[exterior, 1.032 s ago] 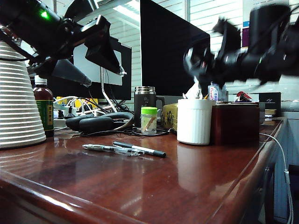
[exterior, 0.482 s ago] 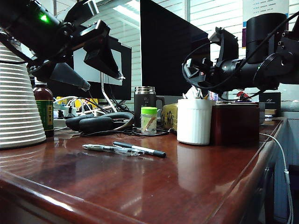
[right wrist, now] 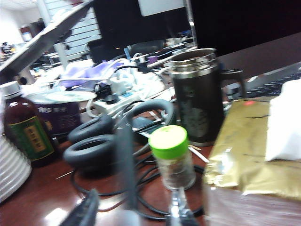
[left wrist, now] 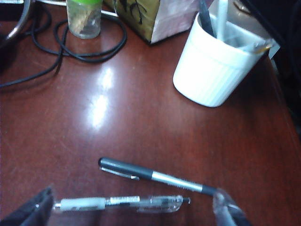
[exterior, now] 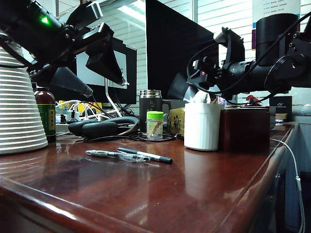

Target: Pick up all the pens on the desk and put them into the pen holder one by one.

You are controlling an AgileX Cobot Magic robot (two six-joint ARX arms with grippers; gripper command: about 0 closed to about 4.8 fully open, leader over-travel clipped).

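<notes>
Two pens lie side by side on the desk [exterior: 146, 194]: a clear-and-white pen [left wrist: 117, 203] and a thin dark pen with a silver band [left wrist: 155, 175]. My left gripper [left wrist: 131, 214] hangs open above them, its fingers straddling the clear pen without touching it; in the exterior view it [exterior: 109, 83] is high at the left. The white ribbed pen holder [exterior: 202, 126] stands further right with several items in it. Just above its rim my right gripper [exterior: 192, 92] is open, and a blurred dark pen [right wrist: 124, 160] stands loose between its fingers.
Behind the pens are a green-lidded jar [exterior: 155, 125], a steel-and-black mug [exterior: 150, 109], headphones [exterior: 97, 127] and cables. A dark red box [exterior: 245, 128] stands against the holder's right side. A brown bottle [exterior: 46, 114] and a white ribbed stack [exterior: 19, 111] stand at the left.
The right arm has stopped swinging and settled over the pen holder, and its jaws have spread apart. The left arm and the two pens on the desk have not moved.
</notes>
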